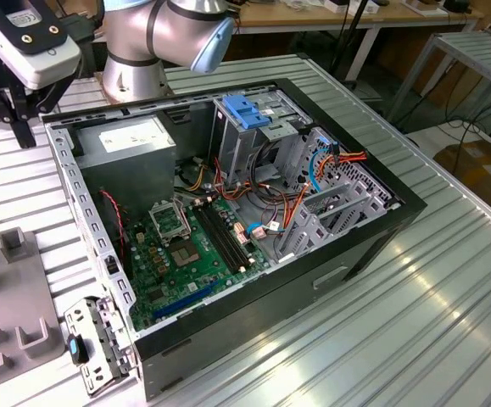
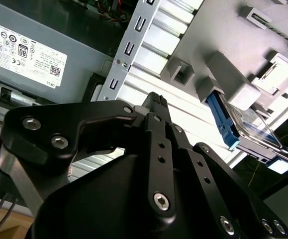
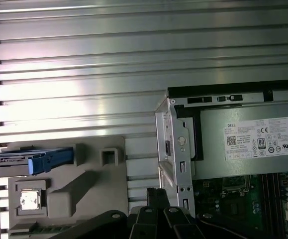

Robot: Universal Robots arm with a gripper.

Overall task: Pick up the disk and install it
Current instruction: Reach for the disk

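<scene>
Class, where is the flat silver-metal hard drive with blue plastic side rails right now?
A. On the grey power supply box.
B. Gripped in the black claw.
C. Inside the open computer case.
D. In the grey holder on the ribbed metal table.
D: in the second wrist view the silver hard drive with blue rails sits in the grey holder, apart from the black claw.

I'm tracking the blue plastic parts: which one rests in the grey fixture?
The disk, by its blue side rails, outside the case; the blue latch sits on the cage inside the case.
</scene>
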